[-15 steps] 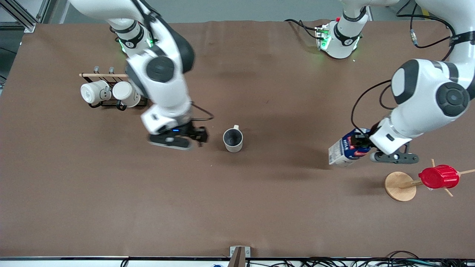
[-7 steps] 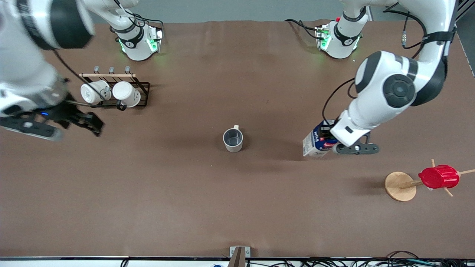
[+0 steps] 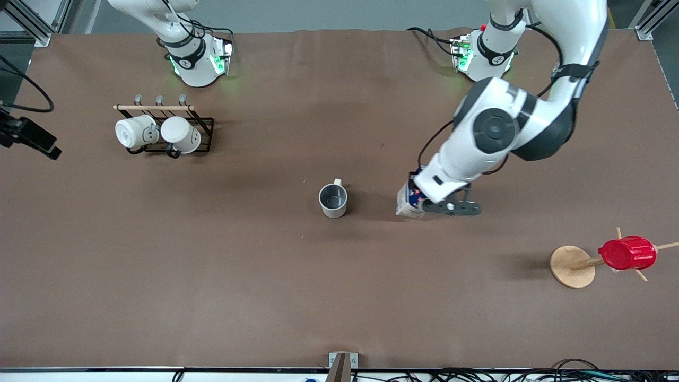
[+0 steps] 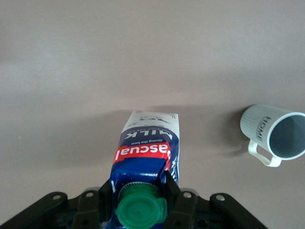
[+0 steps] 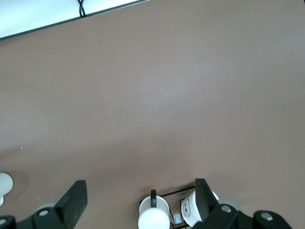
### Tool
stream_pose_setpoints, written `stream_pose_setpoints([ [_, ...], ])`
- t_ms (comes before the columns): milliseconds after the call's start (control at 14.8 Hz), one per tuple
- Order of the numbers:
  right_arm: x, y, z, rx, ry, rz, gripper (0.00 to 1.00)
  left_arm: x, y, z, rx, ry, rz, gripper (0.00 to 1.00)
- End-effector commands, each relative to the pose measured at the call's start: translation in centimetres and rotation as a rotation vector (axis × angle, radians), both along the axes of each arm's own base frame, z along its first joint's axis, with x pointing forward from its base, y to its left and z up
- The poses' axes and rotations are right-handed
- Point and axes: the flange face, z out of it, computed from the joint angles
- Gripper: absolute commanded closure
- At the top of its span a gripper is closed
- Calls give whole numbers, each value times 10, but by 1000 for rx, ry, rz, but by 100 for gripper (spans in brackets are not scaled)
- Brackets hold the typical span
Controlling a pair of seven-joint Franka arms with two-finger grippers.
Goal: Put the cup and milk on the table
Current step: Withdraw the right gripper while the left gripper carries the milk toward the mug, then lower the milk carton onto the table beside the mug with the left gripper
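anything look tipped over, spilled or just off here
Nothing stands out. The cup stands upright on the table. The left gripper holds the milk beside it; the carton's leaning look seems to come from the viewing angle. The right gripper, jaws open, waits at the table's edge.

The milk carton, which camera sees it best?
The left wrist view: the milk fills the middle, its green cap and red label plain, held between the left gripper's fingers. In the front view the left arm covers most of it. The right wrist view shows no milk, only table and white mugs.
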Motion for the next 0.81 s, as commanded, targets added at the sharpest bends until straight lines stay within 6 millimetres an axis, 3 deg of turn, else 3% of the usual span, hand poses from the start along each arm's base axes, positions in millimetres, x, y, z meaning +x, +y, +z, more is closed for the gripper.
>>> stream_pose_setpoints([
  [0,-3,4,5,22,19,31,0,-9,-46,-9,21,-6,-30,87],
  [203,-1,4,5,24,11,62,0,-3,-64,-26,4,11,-47,87],
  [406,-1,5,5,24,10,64,0,-9,-79,-47,5,41,-63,90],
  [744,-1,4,7,23,7,62,0,12,-76,-49,19,88,50,91],
])
